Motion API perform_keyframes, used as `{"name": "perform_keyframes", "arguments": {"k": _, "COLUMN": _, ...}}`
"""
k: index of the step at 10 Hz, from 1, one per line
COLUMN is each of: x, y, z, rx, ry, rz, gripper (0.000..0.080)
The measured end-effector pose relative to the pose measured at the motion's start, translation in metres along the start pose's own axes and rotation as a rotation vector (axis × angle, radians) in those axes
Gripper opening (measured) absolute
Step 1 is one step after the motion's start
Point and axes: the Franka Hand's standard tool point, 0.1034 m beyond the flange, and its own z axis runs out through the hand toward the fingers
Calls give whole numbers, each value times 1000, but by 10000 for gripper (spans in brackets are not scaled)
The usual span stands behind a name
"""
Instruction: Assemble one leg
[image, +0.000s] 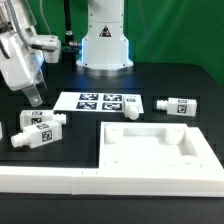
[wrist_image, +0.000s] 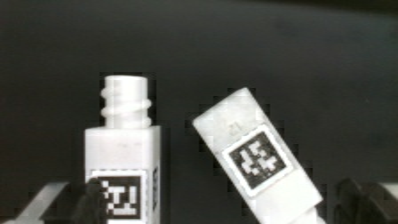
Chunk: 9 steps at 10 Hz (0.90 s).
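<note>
The gripper (image: 35, 98) hangs empty at about ten o'clock in the exterior view with its jaws spread wide. The wrist view shows only a dark fingertip (wrist_image: 50, 205) at each edge and nothing held between them. Toward five o'clock from it, close by, two legs lie near each other on the black table (image: 130, 85): the front leg (image: 33, 138) and the rear leg (image: 42, 121). The front leg's long axis runs roughly from eight to two o'clock, with its peg at the eight o'clock end. In the wrist view one leg shows a ribbed peg (wrist_image: 128, 98) pointing away from the fingers, and its neighbour lies skewed to it (which is which I cannot match for certain). I judge this to be the approach before the pick. The next move calls for lowering the gripper and squaring the jaws across one block's long axis, clear of its neighbour. The tabletop (image: 160, 142) waits at four o'clock.
</note>
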Motion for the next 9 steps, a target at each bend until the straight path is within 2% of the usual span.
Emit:
{"name": "perform_keyframes", "arguments": {"k": 3, "x": 7, "y": 15, "z": -1, "rx": -41, "ry": -181, "rz": 10, "gripper": 649}}
{"name": "perform_keyframes", "arguments": {"k": 4, "x": 13, "y": 22, "z": -1, "rx": -30, "ry": -262, "rz": 60, "gripper": 649}}
{"name": "perform_keyframes", "arguments": {"k": 6, "x": 38, "y": 53, "z": 5, "rx": -46, "ry": -393, "rz": 69, "gripper": 649}}
{"name": "perform_keyframes", "arguments": {"k": 7, "x": 57, "y": 66, "z": 8, "rx": -46, "ry": -460, "rz": 99, "gripper": 649}}
{"name": "perform_keyframes", "arguments": {"k": 8, "x": 62, "y": 69, "z": 11, "rx": -39, "ry": -466, "rz": 121, "gripper": 649}}
{"name": "perform_keyframes", "arguments": {"k": 9, "x": 60, "y": 67, "z": 11, "rx": -40, "ry": -462, "rz": 112, "gripper": 649}}
